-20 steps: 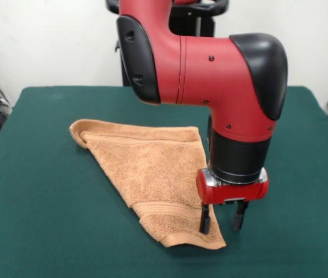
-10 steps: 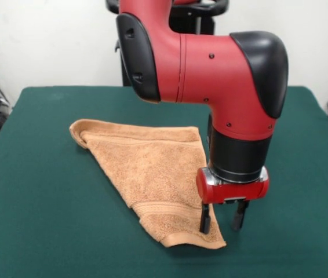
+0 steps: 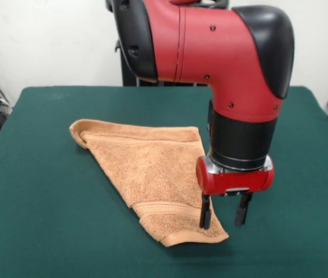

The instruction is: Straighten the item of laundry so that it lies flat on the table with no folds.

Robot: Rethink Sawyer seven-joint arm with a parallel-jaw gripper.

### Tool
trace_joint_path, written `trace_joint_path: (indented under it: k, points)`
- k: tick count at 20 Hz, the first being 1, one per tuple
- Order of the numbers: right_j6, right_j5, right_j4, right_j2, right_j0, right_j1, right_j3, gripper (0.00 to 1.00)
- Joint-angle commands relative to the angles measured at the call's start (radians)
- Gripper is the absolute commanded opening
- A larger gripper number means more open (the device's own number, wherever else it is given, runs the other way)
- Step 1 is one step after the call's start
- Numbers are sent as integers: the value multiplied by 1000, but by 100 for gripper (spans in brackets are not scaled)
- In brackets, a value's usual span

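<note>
White wall behind, dark green table (image 3: 42, 220) fills most of the front view. Towel (image 3: 146, 174) sits approx mid-table, folded into a rough triangle: one corner at 10 o'clock, one near 1 o'clock by the arm, and a point at 5 o'clock w/ a woven band across it. Doubled layers visible along the 10 o'clock edge, so not flat yet. Gripper (image 3: 224, 213) is at the 5 o'clock point, fingers apart by a moderate gap, nothing between them; left-hand finger (image 3: 205, 215) looks to be over or touching the towel's edge, other finger is over bare felt. Contact w/ cloth can't be confirmed. Judgement: step in hand is getting a pinch on that corner. To do it well, centre the jaws over the top layer only, come down to the felt, close firmly, then lift low and drag toward 4–5 o'clock so the fold opens w/o bunching. Risk: grabbing both layers would just shift the whole towel.
</note>
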Motion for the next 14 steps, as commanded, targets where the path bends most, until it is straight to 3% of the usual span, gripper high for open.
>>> trace_joint_path:
  k: [1,14]
  points:
    - [35,100,-18,47,1,-21,66,100]
    - [47,75,-27,45,2,-4,57,100]
